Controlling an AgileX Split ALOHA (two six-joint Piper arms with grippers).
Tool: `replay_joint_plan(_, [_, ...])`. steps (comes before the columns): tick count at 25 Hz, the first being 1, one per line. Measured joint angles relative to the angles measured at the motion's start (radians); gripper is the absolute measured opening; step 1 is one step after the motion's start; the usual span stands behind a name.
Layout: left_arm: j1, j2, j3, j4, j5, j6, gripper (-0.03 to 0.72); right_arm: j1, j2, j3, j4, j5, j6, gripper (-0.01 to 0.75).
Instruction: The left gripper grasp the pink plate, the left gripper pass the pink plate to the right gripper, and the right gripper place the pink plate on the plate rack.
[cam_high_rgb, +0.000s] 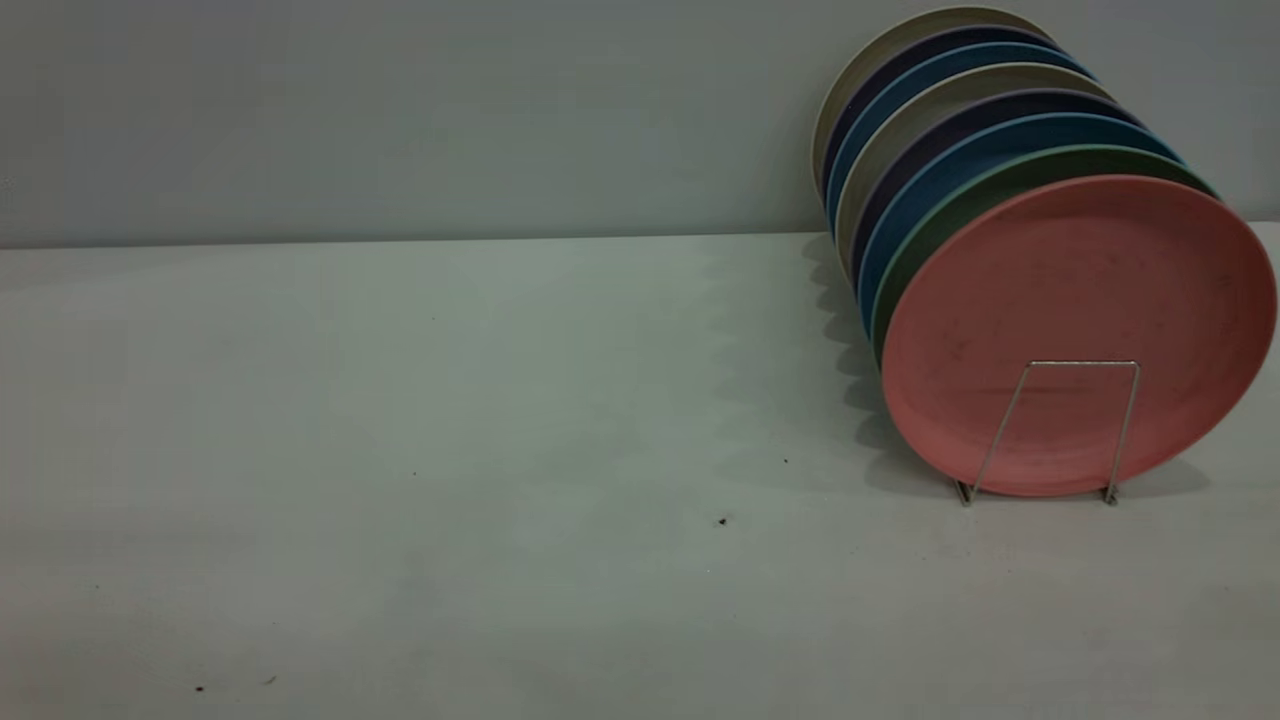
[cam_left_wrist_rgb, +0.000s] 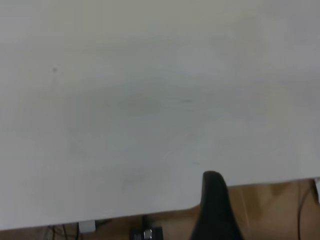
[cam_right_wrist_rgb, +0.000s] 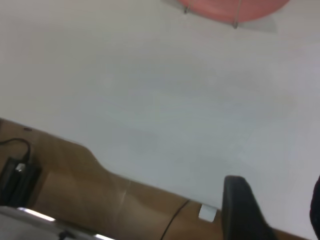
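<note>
The pink plate stands on edge in the front slot of the plate rack, leaning behind the rack's foremost wire loop. Neither gripper shows in the exterior view. In the right wrist view the right gripper hangs open and empty above the table's near edge, far from the pink plate and the rack wire. In the left wrist view only one finger of the left gripper shows, over the table edge, with a wide bare gap beside it. It holds nothing.
Behind the pink plate, several more plates in green, blue, dark purple and beige fill the rack. The white table stretches away to the left of the rack. Beyond its edge lie brown floor and cables.
</note>
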Motion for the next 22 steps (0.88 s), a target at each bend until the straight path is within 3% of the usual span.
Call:
replay_joint_plan(4, [0.0,-0.073,0.038,0.052,0.007,-0.043,0.554,0.0,-0.075,0.077,-0.001,-0.038,-0.019,0.354])
replay_joint_plan(22, [-0.003,-0.096,0.083,0.093,-0.02,-0.051,0.554,0.0,-0.124,0.08,-0.068,-0.057,0.065,0.356])
